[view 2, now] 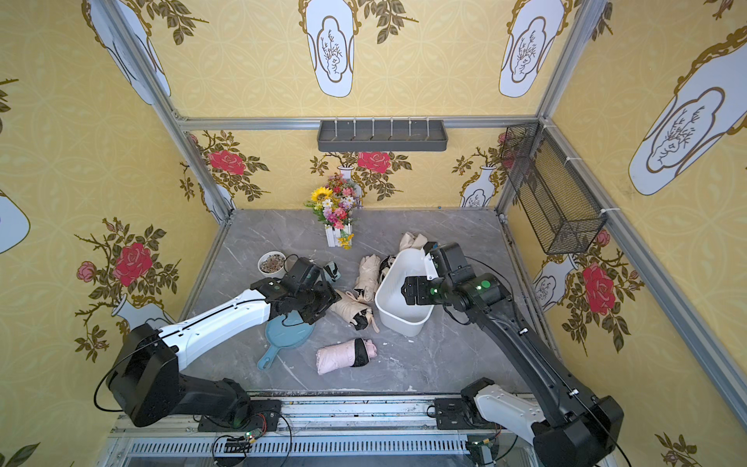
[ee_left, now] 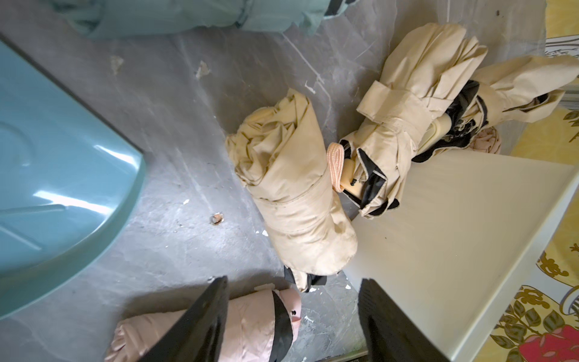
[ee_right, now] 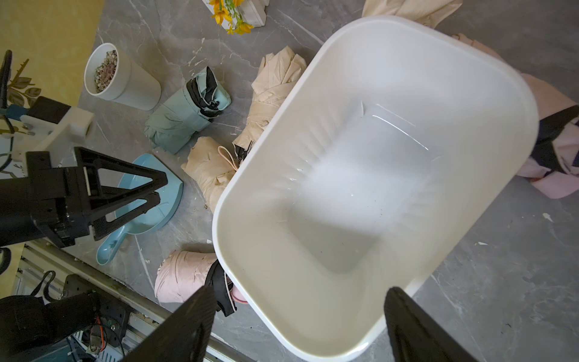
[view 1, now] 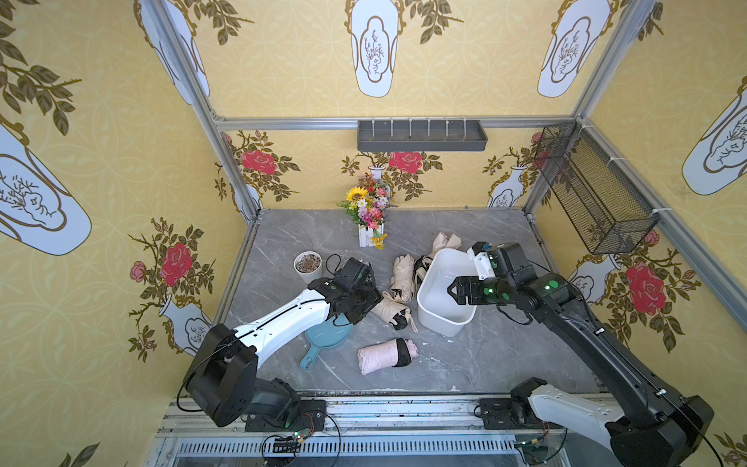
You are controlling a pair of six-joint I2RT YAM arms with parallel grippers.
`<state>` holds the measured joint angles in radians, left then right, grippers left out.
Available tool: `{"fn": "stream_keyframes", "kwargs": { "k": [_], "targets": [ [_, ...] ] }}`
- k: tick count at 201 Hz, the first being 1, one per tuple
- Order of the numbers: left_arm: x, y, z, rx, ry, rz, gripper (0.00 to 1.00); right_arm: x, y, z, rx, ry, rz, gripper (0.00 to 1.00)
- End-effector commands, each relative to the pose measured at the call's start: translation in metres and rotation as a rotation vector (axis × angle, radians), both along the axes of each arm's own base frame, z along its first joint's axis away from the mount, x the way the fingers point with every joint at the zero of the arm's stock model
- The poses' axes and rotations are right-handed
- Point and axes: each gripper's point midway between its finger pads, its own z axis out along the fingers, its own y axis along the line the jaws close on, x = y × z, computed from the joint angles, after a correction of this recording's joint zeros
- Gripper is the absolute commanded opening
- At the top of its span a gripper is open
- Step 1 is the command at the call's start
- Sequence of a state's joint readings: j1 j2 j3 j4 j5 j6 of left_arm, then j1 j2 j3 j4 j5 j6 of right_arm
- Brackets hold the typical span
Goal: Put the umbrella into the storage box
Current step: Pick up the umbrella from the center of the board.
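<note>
Fingers (ee_left: 200,313) of left gripper (ee_left: 294,280) are spread wide with nothing between them, hovering over the beige umbrella (ee_left: 294,200). Right gripper (ee_right: 302,290) is likewise splayed and empty, hanging above the mouth of the storage box (ee_right: 219,219).

Target, my read: that beige umbrella (view 1: 394,309), mid-frame in both top views. It lies flat on the table (view 1: 505,356) just left of the box and looks to be touching its wall. Box sits centre-right, empty.

Handling guess: light, with a stiff folded shaft inside and soft loose canopy outside. Fabric is probably slick. Pinch across the middle of the roll, where the cloth is wound tight. Loose folds at the fat end would just pull out. Not fragile, so a firm squeeze is fine.

In the way:
- second beige umbrella (ee_left: 398,125) butts against the target and may drag along
- striped loop (ee_left: 335,169) where the two meet; can't tell whose, don't grab it
- box wall hard against the target, so little room for a finger on that side
- right gripper over the box opening; should clear before any drop
- blue dustpan (view 1: 323,337) partly under the left arm, lower left of the target, near
- pink umbrella (view 1: 386,356) lower centre, apart
- mint umbrella (ee_right: 185,116), pot of pebbles (view 1: 308,265) and flowers (view 1: 370,210) sit further up the frame, well clear
</note>
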<state>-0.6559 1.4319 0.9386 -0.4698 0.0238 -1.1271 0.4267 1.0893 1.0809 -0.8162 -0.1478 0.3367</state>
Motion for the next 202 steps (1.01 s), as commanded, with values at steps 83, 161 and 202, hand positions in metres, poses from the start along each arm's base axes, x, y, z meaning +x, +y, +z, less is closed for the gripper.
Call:
{"fn": "stream_keyframes", "kwargs": {
  "k": [83, 161, 202],
  "targets": [
    [0.018, -0.03, -0.041, -0.022, 0.08, -0.005, 0.75, 0.01, 0.003, -0.006, -0.027, -0.027, -0.017, 0.92],
    [0.015, -0.036, -0.067, 0.003, 0.131, -0.019, 0.65, 0.007, 0.0, -0.002, -0.021, -0.034, -0.028, 0.93],
    [0.012, -0.032, -0.076, 0.025, 0.141, -0.03, 0.51, 0.007, 0.0, -0.006, -0.018, -0.007, -0.043, 0.93]
  ]
}}
